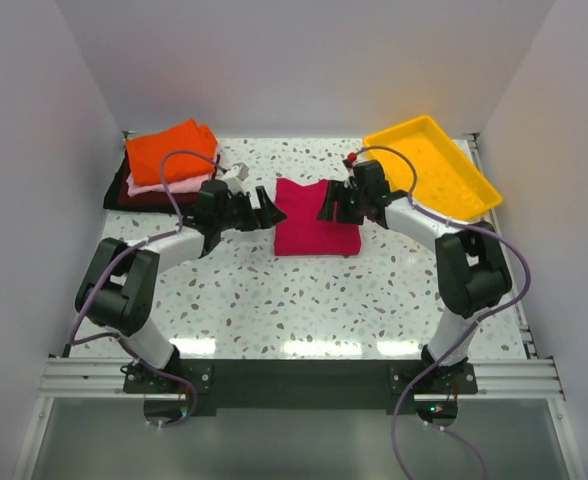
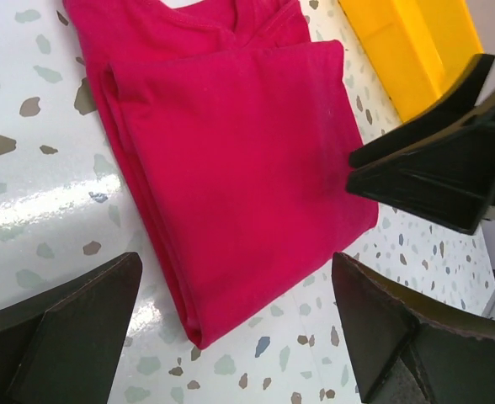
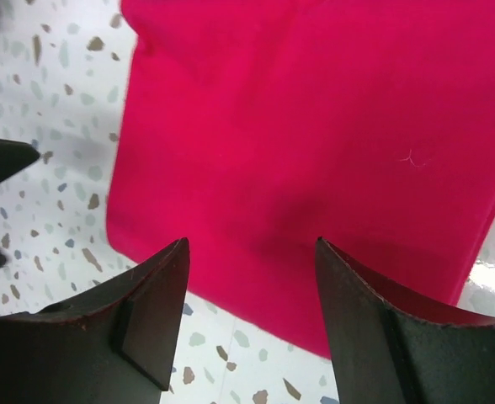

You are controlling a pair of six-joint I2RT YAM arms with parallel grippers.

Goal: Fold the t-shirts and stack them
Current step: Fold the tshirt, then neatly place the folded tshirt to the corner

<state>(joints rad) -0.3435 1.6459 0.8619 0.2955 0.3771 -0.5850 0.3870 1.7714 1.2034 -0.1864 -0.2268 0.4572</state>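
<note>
Centre: folded t-shirt (image 1: pixel 317 226); back-left: t-shirt stack (image 1: pixel 170 154); back-right: tray (image 1: pixel 440 170).

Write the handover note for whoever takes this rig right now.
Left pincer: open, holding nothing, at the left edge of the crimson shirt.
Right pincer: open, holding nothing, over that shirt's right side.
Crimson shirt: folded, mid-table, apart from the stack.
Stack, far left: orange shirt on top, pale pink shirt under it, dark maroon shirt at the bottom.
Done: folding looks finished.
Left: put the crimson shirt on the stack.
</note>
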